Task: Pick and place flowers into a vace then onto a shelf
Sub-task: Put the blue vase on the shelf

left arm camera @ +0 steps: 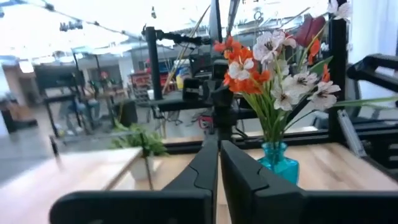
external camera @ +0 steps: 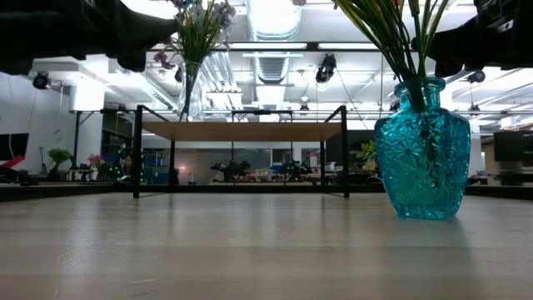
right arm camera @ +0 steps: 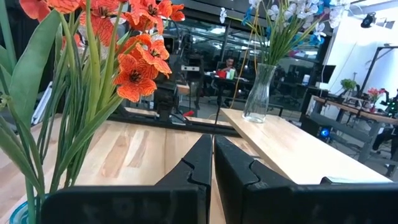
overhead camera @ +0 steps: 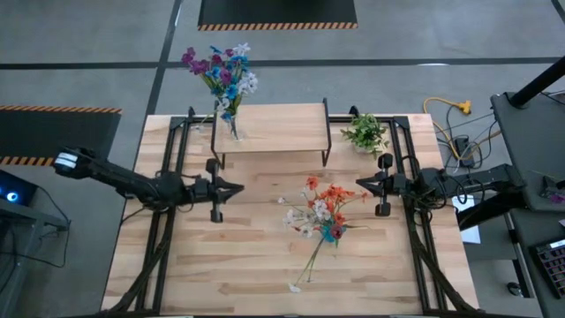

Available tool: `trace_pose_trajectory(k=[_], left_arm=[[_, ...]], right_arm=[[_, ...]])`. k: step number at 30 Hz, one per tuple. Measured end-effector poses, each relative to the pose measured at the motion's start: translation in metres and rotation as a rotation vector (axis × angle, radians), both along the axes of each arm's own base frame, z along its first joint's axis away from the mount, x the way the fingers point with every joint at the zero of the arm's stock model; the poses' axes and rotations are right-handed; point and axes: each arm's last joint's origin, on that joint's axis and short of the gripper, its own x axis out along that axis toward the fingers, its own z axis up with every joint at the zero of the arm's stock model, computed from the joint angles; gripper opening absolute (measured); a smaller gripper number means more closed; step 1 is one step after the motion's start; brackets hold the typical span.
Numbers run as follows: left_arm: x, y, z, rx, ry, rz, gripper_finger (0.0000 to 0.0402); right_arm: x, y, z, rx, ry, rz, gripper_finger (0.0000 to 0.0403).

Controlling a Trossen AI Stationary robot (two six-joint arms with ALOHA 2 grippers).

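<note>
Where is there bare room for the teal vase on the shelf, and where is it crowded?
The shelf is bare from its middle to its right end; the clear vase fills the left end. The table left of the loose stem is bare too. Crowded: between the left tool and right tool, where the teal vase stands, and by the leafy plant.

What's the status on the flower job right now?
Left gripper and right gripper both shut, empty. Orange and white flowers in teal vase on table. Clear vase of blue-purple blooms on shelf. Nothing blocking.
</note>
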Motion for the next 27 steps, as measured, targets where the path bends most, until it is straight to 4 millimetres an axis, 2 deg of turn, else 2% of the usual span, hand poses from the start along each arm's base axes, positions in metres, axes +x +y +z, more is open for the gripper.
trace_pose_trajectory(k=[4,10,17,21,24,27], left_arm=[[-0.013,0.003,-0.004,0.040,-0.003,0.006,0.0000],[-0.042,0.009,-0.019,-0.005,-0.083,0.002,0.0000],[-0.051,0.011,-0.007,-0.022,0.066,0.003,0.0000],[-0.060,0.013,0.005,-0.025,0.039,0.001,0.0000],[-0.065,0.014,0.009,-0.028,0.006,0.002,0.0000],[-0.068,0.015,0.004,-0.034,0.015,0.000,0.0000]], right_arm=[[0.000,0.000,0.000,0.031,0.001,0.003,0.0009],[0.000,0.000,-0.003,0.077,0.019,0.008,0.0008],[0.000,-0.003,-0.003,0.103,0.017,-0.093,0.0022],[0.000,-0.003,-0.003,0.112,0.019,-0.092,0.0071],[0.000,-0.002,-0.008,0.123,0.067,-0.073,0.0127],[0.000,-0.002,-0.015,0.165,0.126,-0.074,0.0188]])
